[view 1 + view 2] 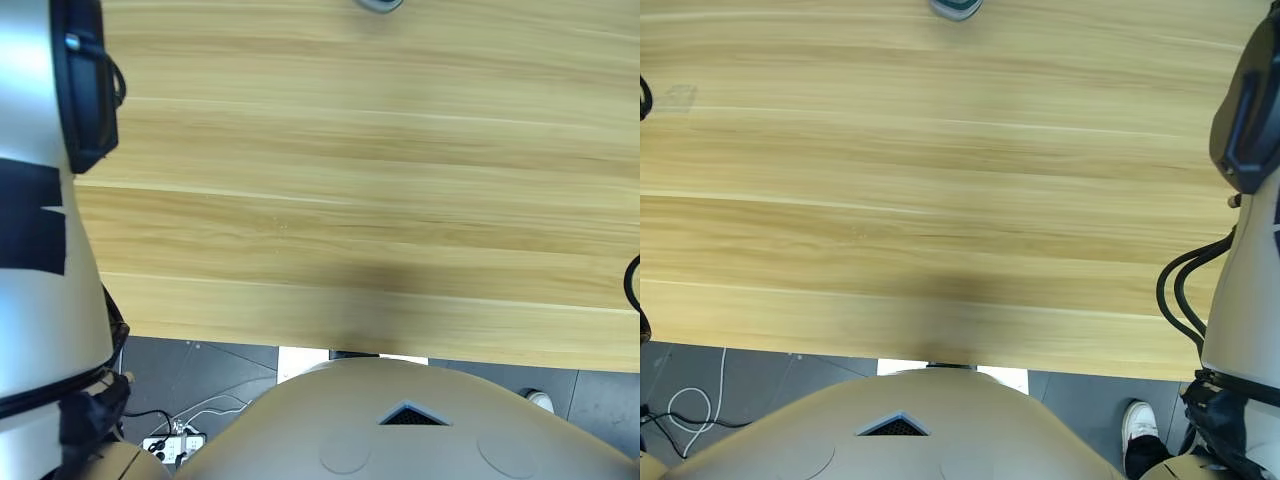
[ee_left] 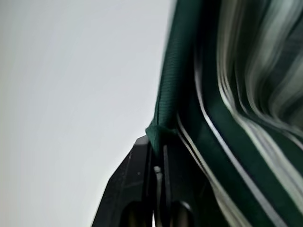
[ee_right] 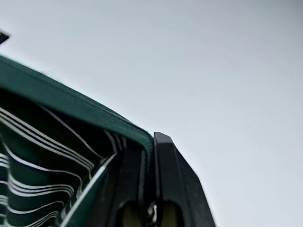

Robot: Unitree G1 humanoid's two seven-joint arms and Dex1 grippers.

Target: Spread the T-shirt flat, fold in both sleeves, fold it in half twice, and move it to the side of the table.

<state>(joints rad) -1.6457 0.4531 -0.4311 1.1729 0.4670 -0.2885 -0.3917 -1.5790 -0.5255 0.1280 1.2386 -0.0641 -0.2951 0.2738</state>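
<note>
Wooden table [image 1: 350, 200]: light planks, grain running left to right. In the head views its surface spans the width between the left arm [image 1: 45, 220] and the right arm [image 1: 1252, 200], which rise at either side. The near edge crosses the lower part of both head views; below it is dark grey floor [image 1: 215, 365].

T-shirt [image 2: 227, 94]: dark green with thin white stripes. It is off the table, held up between the two wrists. The wrist views show it against a plain pale backdrop, possibly wall or ceiling; I cannot tell which. In the right wrist view the T-shirt [image 3: 47, 142] hangs away from the fingers, with a ribbed green border along its top.

Left gripper [image 2: 155, 150]: black fingers clenched on a ribbed green edge of the T-shirt, with the fabric bunched at the tips.

Right gripper [image 3: 147, 150]: fingers pressed together with the ribbed border pinched between them.

Floor items: a white power strip [image 1: 172, 443] by the left arm and a looped white cable [image 1: 688, 405].

Far side of the table: a small grey-green rounded object [image 1: 956, 8] sits near the middle, cut off by the frame; what it is cannot be made out.
</note>
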